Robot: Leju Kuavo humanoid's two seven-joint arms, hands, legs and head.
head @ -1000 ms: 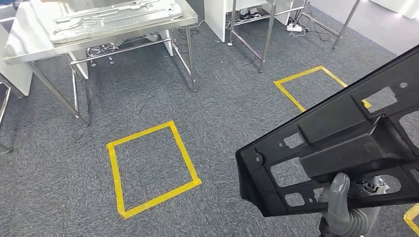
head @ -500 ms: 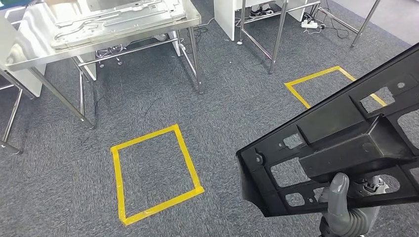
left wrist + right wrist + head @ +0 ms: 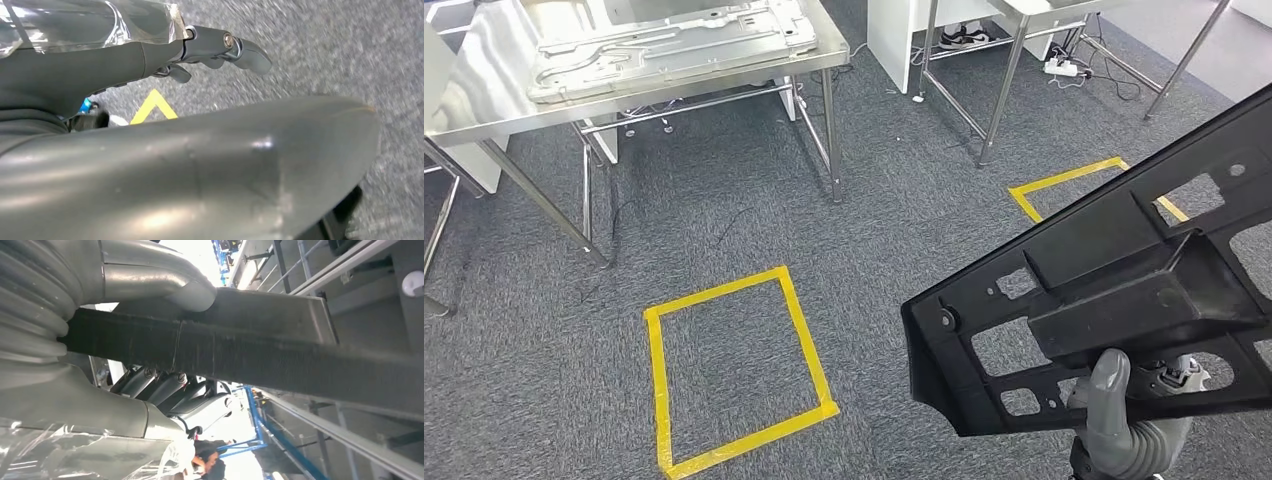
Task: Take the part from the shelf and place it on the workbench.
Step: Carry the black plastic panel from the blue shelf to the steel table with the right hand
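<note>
while we carry the large black moulded plastic panel with cut-out windows (image 3: 1114, 300) in our right hand (image 3: 1124, 420), its long axis runs from about 7 o'clock near us up toward 2 o'clock, tilted on edge. our right hand grips its lower rail from beneath, thumb up against the rib; the right wrist view shows fingers (image 3: 155, 385) wrapped under the bar. our left hand (image 3: 220, 47) hangs over the carpet holding nothing, fingers loosely curled. the shiny steel workbench bearing a pressed metal sheet (image 3: 484, 90) lies at 11 o'clock, well apart, past the yellow tape square (image 3: 734, 370). we judge the panel must swing left toward it.
</note>
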